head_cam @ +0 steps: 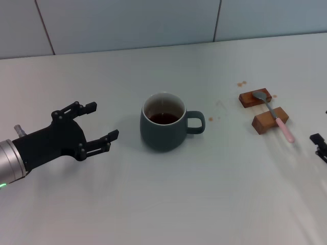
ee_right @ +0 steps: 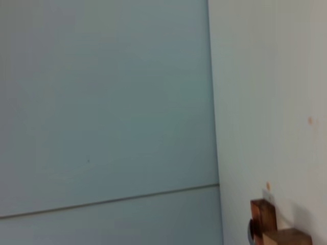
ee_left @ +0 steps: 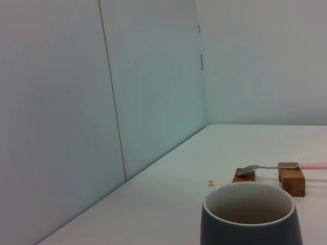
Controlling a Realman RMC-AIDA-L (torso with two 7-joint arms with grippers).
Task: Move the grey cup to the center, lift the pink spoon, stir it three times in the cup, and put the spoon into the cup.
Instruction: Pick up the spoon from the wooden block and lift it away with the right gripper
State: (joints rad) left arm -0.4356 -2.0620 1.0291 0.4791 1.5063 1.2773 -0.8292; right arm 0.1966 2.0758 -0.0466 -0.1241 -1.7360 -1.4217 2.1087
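The grey cup (head_cam: 164, 122) stands upright near the middle of the white table, handle pointing right, dark brown liquid inside. It also shows in the left wrist view (ee_left: 250, 219). My left gripper (head_cam: 99, 122) is open and empty, a short way left of the cup and apart from it. The pink spoon (head_cam: 276, 116) lies across two brown wooden blocks at the right, bowl on the far block, pink handle toward the front. It also shows in the left wrist view (ee_left: 286, 167). My right gripper (head_cam: 320, 145) is only partly in view at the right edge, near the spoon's handle end.
Two brown wooden blocks (head_cam: 255, 98) (head_cam: 270, 120) carry the spoon; they also show in the right wrist view (ee_right: 271, 224). Small brown stains (head_cam: 241, 83) dot the table near them. A pale tiled wall (head_cam: 127, 23) runs along the table's far edge.
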